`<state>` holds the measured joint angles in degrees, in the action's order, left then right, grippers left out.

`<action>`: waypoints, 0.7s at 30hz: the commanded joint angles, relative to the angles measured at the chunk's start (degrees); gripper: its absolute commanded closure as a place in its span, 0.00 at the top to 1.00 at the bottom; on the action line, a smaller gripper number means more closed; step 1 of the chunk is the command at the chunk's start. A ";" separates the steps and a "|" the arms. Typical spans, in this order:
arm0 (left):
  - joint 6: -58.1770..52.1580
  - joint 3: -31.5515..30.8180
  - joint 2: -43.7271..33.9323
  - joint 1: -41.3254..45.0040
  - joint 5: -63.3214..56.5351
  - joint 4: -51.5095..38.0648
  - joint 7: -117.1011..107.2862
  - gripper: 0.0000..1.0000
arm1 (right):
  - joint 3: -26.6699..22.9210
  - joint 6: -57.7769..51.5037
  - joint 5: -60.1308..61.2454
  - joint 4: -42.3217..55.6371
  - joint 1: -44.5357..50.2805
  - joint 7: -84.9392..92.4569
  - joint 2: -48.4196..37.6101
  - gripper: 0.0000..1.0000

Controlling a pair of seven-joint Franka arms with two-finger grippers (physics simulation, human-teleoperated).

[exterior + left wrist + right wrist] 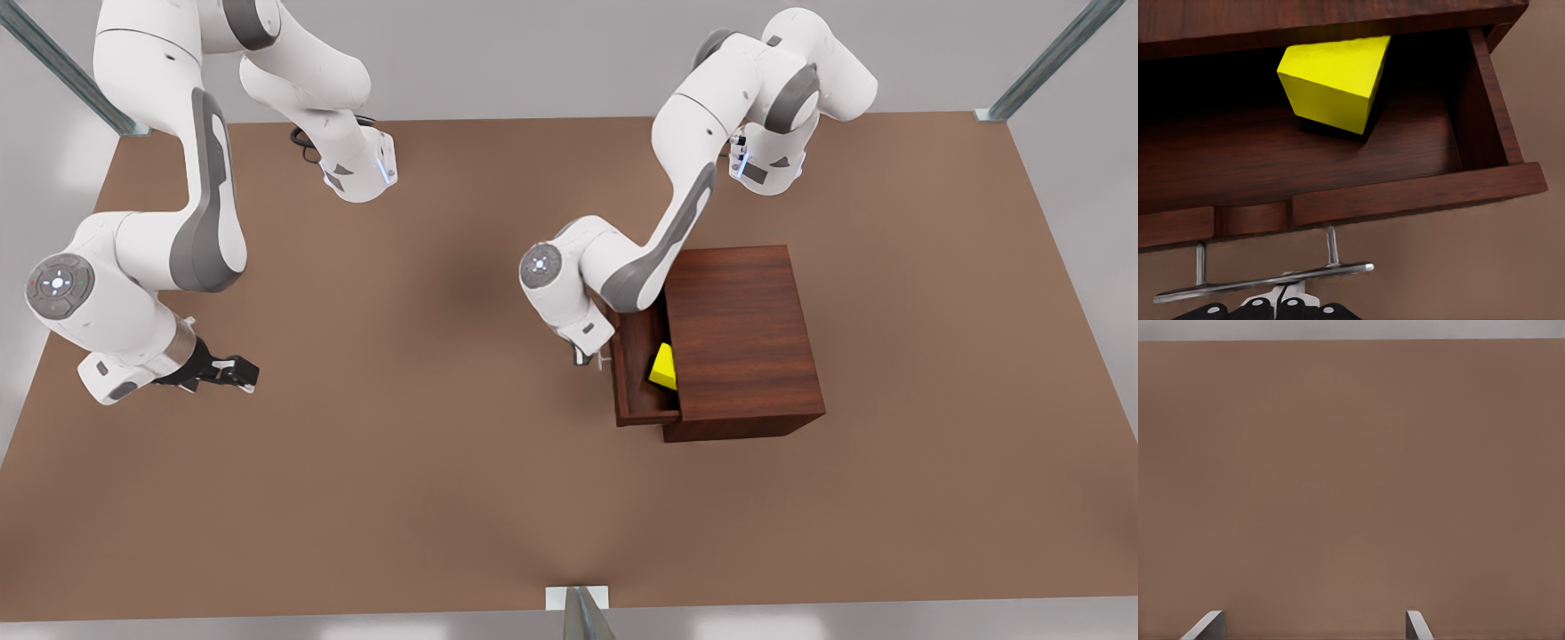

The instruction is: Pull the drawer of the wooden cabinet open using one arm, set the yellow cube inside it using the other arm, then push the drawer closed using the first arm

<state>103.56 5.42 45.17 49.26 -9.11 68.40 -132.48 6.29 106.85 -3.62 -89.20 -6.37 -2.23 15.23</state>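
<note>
Front view: flat brown tabletop (pixel 444 444) on a pale grey floor, metal frame struts at the corners and near edge. Box-shaped cabinet of dark reddish-brown grained wood (pixel 742 342) stands towards the front view's right, its matching wood drawer (pixel 638 373) partly pulled out towards the front view's left. Small bright yellow cube (pixel 662 366) lies tilted inside the drawer, half under the cabinet top. Left gripper (pixel 589 356) sits at the drawer's thin silver bar handle (pixel 601 357); its arm crosses above the cabinet's corner. Right gripper (pixel 233 372) hangs low at the front view's left, well apart from the cabinet, fingers parted, holding nothing; that arm waits.

Left wrist view: drawer interior open, yellow cube (pixel 1335 81) resting on one edge on the drawer floor (pixel 1338 160), near the back. Bar handle (pixel 1265 279) lies across the black fingers (pixel 1291 309), which are drawn together about it.

Right wrist view: bare brown tabletop (pixel 1351 487), grey wall band beyond; two pale fingertips (pixel 1417 625) set wide apart, nothing between
</note>
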 commanded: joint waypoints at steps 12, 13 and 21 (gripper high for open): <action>-5.04 5.31 -0.17 -1.45 0.58 0.51 12.16 0.00 | -0.23 -1.12 0.01 0.78 -0.22 -4.71 2.17 1.00; -5.30 5.31 -0.35 -1.98 0.58 0.51 13.30 0.00 | -0.23 -1.12 0.01 0.78 -0.22 -4.80 2.43 1.00; -6.36 5.48 -0.52 -4.08 0.50 0.51 17.52 0.00 | -0.23 -1.12 0.27 0.78 -0.22 -4.80 2.52 1.00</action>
<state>97.75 10.86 44.76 45.31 -8.62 68.92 -123.68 6.06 105.78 -3.46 -88.45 -6.59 -5.58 17.76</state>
